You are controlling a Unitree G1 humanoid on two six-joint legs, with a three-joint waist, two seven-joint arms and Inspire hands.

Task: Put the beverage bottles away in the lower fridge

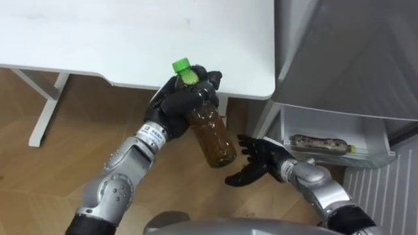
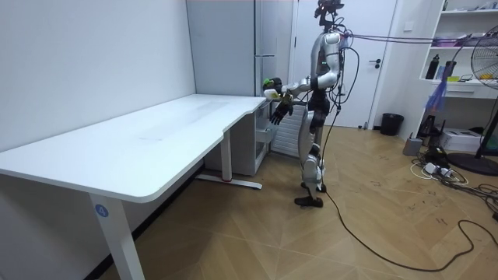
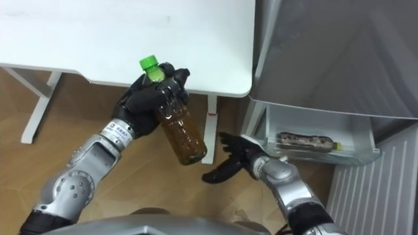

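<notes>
A bottle of brown drink (image 1: pixel 210 130) (image 3: pixel 181 130) with a green cap is held tilted in the air, just off the near corner of the white table (image 1: pixel 98 39). My left hand (image 1: pixel 176 101) (image 3: pixel 140 101) is shut on its neck and upper part. My right hand (image 1: pixel 255 163) (image 3: pixel 228 163) hangs open lower down, right of the bottle's base, fingers spread, touching nothing. A second bottle (image 1: pixel 320 142) (image 3: pixel 307 140) lies on its side in the open lower fridge drawer (image 1: pixel 385 147). In the room view I stand at the table's far end beside the grey fridge (image 2: pixel 233 47), bottle (image 2: pixel 274 85) held out.
The fridge body (image 1: pixel 346 52) fills the right side above the drawer. The table's white legs (image 1: pixel 46 111) stand on the wood floor to the left. In the room view a fan (image 2: pixel 486 62), shelves and cables lie at the right.
</notes>
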